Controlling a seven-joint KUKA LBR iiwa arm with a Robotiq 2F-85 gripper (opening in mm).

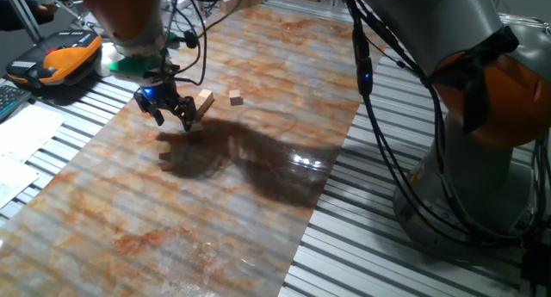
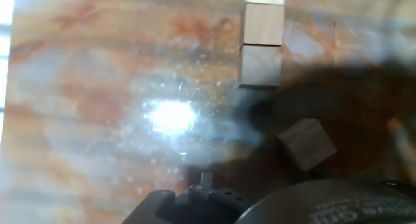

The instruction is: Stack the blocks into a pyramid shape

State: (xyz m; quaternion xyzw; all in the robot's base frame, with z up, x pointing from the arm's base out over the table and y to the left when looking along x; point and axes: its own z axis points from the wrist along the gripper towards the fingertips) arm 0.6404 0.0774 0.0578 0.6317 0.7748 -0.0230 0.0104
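Observation:
In the fixed view my gripper (image 1: 172, 118) hangs low over the marbled table top, fingers spread, open, with nothing between them. Just to its right lies a short row of light wooden blocks (image 1: 204, 103), touching end to end. The hand view shows that row at the top edge (image 2: 262, 24), its nearest cube (image 2: 260, 66) partly in shadow. One block (image 2: 307, 143) lies apart from the row, turned at an angle, in the arm's shadow. A single block (image 1: 235, 96) sits farther right. Another block (image 1: 166, 159) lies in shadow in front of the gripper. My fingertips show at the bottom edge of the hand view.
The marbled board (image 1: 258, 202) rests on a slatted metal table. An orange and black device (image 1: 65, 58) and papers (image 1: 21, 133) lie at the left. The arm's base (image 1: 482, 116) and its cables (image 1: 379, 116) stand at the right. A bright glare spot (image 2: 170, 115) shows on the board.

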